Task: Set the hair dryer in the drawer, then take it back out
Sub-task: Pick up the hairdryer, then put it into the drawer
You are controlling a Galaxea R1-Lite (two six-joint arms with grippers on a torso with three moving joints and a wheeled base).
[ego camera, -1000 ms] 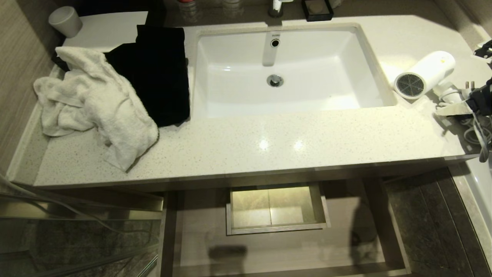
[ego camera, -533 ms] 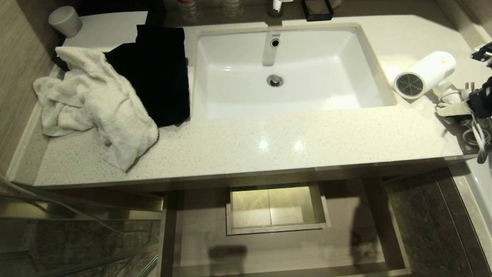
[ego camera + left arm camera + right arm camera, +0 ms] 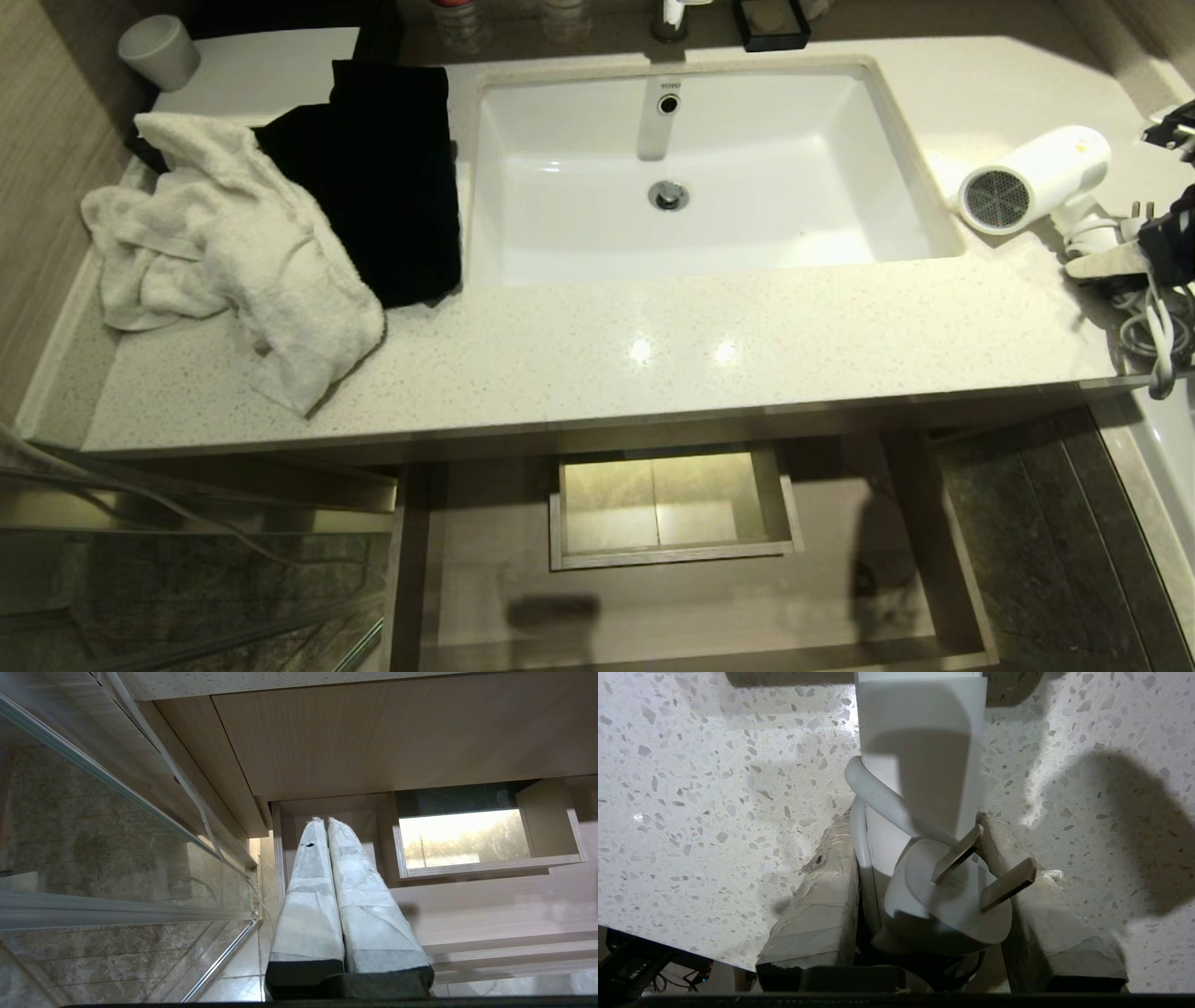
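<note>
Right gripper [image 3: 924,868] sits at the far right edge of the counter [image 3: 653,345], its padded fingers [image 3: 822,896] standing on either side of the folding handle [image 3: 924,765] of the hair dryer [image 3: 1032,177], with the cord and the plug [image 3: 948,891] bundled between them. Whether the fingers are pressing the handle yet I cannot tell; they look close against it on both sides.

Going from left to right across the head view: a white towel [image 3: 233,252] and a black cloth [image 3: 383,177] lie heaped on the left of the counter, the sink [image 3: 691,243] is in the middle, and the hair dryer lies just right of the sink, grey grille toward the basin. Below the counter the drawer [image 3: 672,597] is pulled out, with its boxed cut-out in the middle.

To do this grasp well, I judge the fingers should clamp the handle itself and trap the cord with it, so the plug does not dangle and snag the counter edge on the way down to the drawer.

Left gripper [image 3: 324,826] hangs low beside the drawer, pointing at the cabinet, its fingers pressed together and holding nothing; the right arm reaches in from the right edge.
</note>
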